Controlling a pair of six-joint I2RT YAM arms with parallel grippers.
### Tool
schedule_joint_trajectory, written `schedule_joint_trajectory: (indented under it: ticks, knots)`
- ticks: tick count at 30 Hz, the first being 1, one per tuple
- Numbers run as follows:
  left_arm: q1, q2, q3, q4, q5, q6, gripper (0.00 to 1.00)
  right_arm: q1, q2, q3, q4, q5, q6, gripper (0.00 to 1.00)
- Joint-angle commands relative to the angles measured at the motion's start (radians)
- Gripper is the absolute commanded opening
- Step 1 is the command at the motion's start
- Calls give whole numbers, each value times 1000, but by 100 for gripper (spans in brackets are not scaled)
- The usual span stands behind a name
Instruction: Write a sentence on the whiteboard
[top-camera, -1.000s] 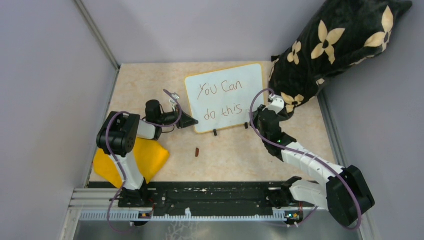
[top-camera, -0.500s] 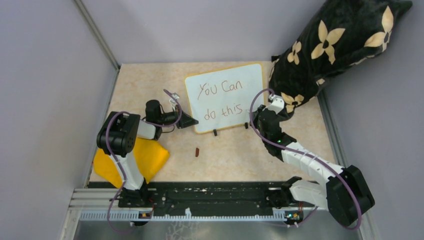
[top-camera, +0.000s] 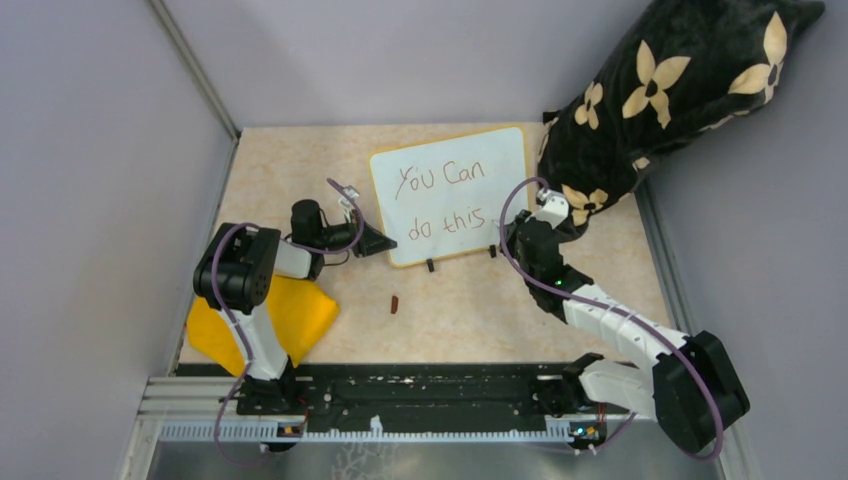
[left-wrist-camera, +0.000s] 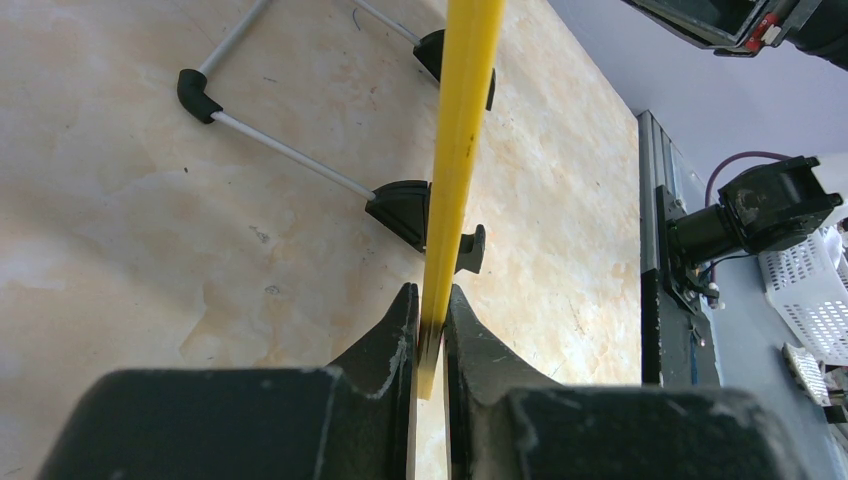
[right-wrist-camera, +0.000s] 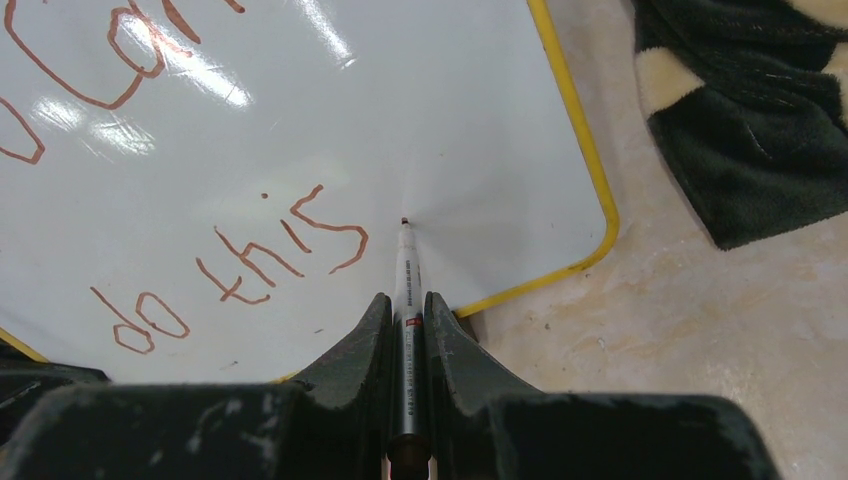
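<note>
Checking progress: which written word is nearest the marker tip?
The word "this", last on the lower line; the marker tip sits just right of its final s.

So in the top view the whiteboard (top-camera: 450, 195) stands mid-frame toward the back of the table (top-camera: 290, 170), with the sentence (top-camera: 443, 202) on it in two lines. The left gripper (left-wrist-camera: 430, 308) is at its left edge, with the edge pinched between the fingers. The right gripper (right-wrist-camera: 406, 310) is by the lower right corner with a marker (right-wrist-camera: 405, 270), tip touching the board just right of "this". A pillow (top-camera: 680, 90) fills the upper right, just beside the board. A cloth (top-camera: 300, 315) lies lower left, and a small cap-like bit (top-camera: 395, 304) sits in front of the board.
</note>
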Motion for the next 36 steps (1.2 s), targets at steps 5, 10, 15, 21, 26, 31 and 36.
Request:
schedule_joint_trajectory:
  ticks: [5, 10, 15, 21, 26, 31, 36]
  knots:
    - [-4, -2, 6, -54, -29, 13, 0, -12, -28, 28, -9, -11, 0, 0]
    - [-4, -2, 6, -54, -29, 13, 0, -13, -58, 44, -27, -11, -5, 0]
    - [-4, -3, 5, -54, -31, 13, 0, -12, -96, 69, -53, -15, -8, 0]
    - [-4, -6, 4, -56, -37, 13, 3, -13, -147, 84, -90, -33, -16, 0]
    - [-4, -8, 7, -65, -43, 18, 13, -12, -197, 91, -149, -75, -33, 0]
    - [-4, -7, 9, -70, -38, 15, 24, -11, -260, 76, -181, -95, -47, 0]
    - [-4, -12, 9, -71, -34, 12, 31, -11, -296, 66, -216, -115, -60, 0]
